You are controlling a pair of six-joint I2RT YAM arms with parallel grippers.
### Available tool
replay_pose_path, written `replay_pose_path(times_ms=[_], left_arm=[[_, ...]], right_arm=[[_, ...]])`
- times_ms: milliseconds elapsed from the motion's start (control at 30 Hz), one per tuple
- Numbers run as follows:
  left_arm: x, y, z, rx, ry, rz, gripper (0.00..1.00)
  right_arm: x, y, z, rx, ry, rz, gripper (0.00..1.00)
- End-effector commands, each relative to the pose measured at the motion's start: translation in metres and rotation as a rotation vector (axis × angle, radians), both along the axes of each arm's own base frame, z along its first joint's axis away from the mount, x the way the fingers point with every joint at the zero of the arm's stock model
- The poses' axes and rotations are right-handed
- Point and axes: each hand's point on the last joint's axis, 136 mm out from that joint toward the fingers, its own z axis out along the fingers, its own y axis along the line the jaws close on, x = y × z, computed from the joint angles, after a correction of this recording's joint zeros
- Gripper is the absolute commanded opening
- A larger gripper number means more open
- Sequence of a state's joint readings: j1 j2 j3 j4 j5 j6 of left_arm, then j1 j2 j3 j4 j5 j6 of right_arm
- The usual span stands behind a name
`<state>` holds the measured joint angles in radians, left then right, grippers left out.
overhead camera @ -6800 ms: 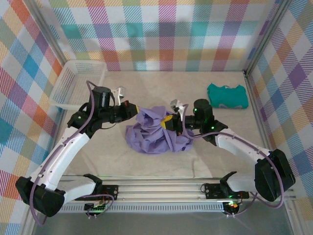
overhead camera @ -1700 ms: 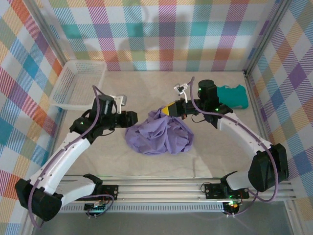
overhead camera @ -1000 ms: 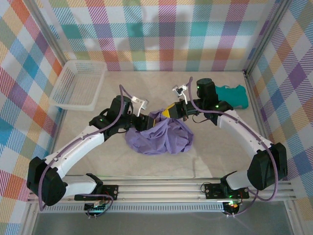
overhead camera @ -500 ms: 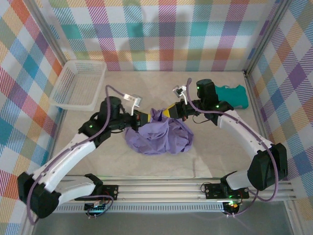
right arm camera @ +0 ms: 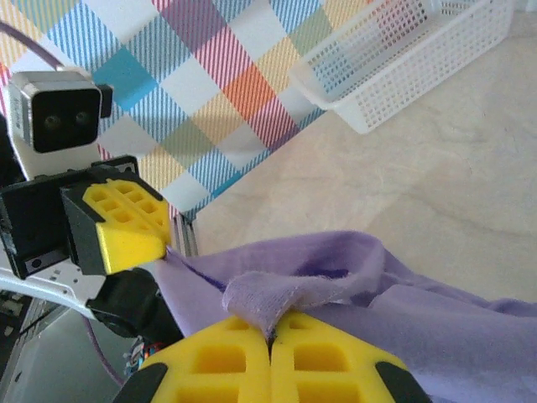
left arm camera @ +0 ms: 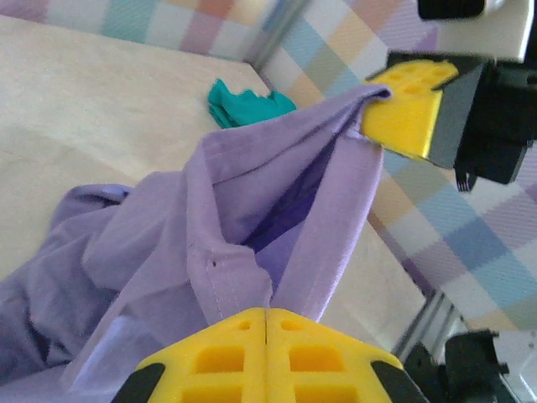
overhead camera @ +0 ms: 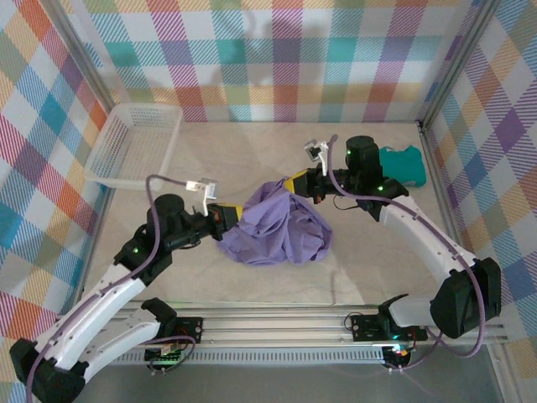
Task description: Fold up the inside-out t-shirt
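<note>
Beyond my left gripper (overhead camera: pixel 232 215) and off to its left, well apart, the white basket (overhead camera: pixel 134 144) sits by the wall; my left gripper's 2 yellow fingers (left arm camera: pixel 210 353) are pressed together on a seamed hem of the inside-out t-shirt (overhead camera: pixel 281 231), pinching the lavender cloth at its left edge; between my 2 grippers the cloth runs as a raised ridge, its opening gaping in the left wrist view, and the rest lies crumpled on the table (overhead camera: pixel 252 151) below that ridge; my right gripper (overhead camera: pixel 293 179) is likewise clamped on a small fold of the same shirt at its far right corner; to the right of that gripper, clear of the shirt, lies the folded teal garment (overhead camera: pixel 401 164).
</note>
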<state>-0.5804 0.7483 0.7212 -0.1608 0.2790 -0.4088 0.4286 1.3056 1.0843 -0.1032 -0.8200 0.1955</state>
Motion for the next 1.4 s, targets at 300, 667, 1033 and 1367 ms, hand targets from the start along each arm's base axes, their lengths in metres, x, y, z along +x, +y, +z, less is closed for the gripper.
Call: replay_pose_path(times_ms=[300, 667, 1033, 1367], left_arm=[[-0.035, -0.041, -0.070, -0.003, 0.025, -0.201, 0.02], [-0.024, -0.041, -0.039, 0.081, -0.100, -0.146, 0.32], [0.029, -0.012, -0.044, 0.078, 0.164, 0.080, 0.47], [0.015, -0.057, -0.067, 0.073, 0.282, -0.178, 0.59]], right_arm=[[-0.005, 0.007, 0.025, 0.198, -0.079, 0.060, 0.00], [-0.027, 0.010, 0.009, 0.146, -0.084, 0.205, 0.00], [-0.046, 0.004, 0.004, 0.120, -0.151, 0.268, 0.00], [-0.044, 0.004, -0.002, 0.106, -0.148, 0.251, 0.00]])
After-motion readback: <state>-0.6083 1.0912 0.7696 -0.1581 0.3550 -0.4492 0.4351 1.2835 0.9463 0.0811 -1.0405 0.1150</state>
